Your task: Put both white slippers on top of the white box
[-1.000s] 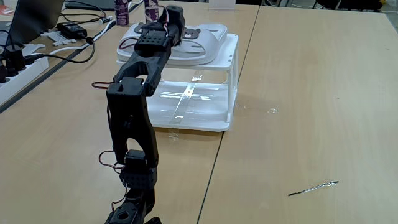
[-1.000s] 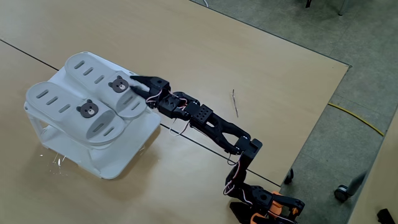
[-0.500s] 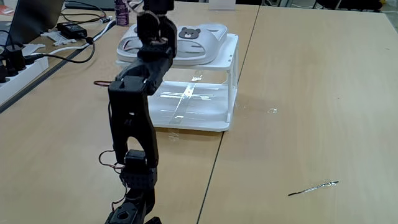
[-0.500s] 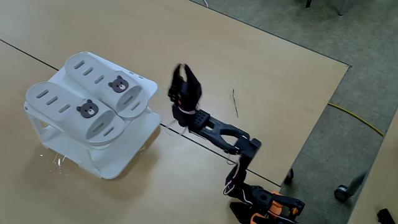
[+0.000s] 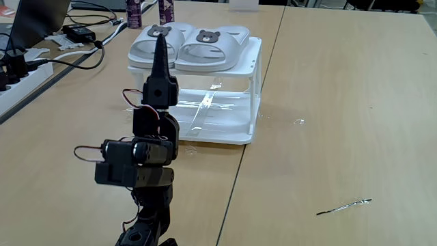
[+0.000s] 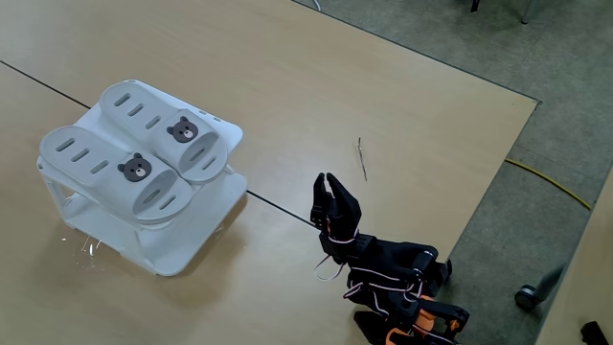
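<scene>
White slippers [image 6: 134,144]: we find both lying side by side on the flat top of the white box [image 6: 196,235], touching along their inner edges, bear-face badges up. In the low fixed view the pair [image 5: 188,46] sits square on the top, nothing overhanging that we can see.

White box: upright on the table [image 6: 316,86], lower shelf bare and glossy; a strip of clear tape or film lies at its foot.

Gripper [image 6: 328,185]: well apart from the box, folded over the arm's base and pointing upward. The fingers stand slightly apart at the tips with nothing between them. In the low fixed view the gripper [image 5: 159,46] shows edge-on as a single spike, so there we cannot tell the gap.

Step in hand: we judge the placing finished and the arm at or near its rest pose.

Next move: in our judgement, none on the slippers; at most, settling the arm fully at rest without swinging toward the box.

Surroundings: a thin rod or wire [image 6: 362,158] lies on the table beyond the arm; cables and a power strip [image 5: 27,68] sit at the left edge in the low view.
</scene>
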Robot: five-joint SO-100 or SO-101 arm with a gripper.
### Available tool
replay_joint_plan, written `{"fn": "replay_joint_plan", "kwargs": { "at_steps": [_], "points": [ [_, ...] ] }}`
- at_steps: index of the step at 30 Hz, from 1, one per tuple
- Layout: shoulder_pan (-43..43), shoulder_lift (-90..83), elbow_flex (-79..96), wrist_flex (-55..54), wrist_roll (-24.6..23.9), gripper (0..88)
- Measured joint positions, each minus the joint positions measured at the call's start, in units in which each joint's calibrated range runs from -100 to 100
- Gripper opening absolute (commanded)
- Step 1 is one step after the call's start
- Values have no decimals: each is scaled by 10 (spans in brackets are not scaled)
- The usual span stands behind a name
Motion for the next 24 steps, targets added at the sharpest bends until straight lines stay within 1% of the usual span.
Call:
{"fn": "replay_joint_plan", "kwargs": {
  "at_steps": [5, 9, 16, 24],
  "points": [
    [1, -53, 2, 0, 0, 7],
    [1, -217, 11, -1, 0, 7],
    [2, -428, 10, -6, 0, 7],
    [3, -454, 8, -8, 0, 7]
  ]
}}
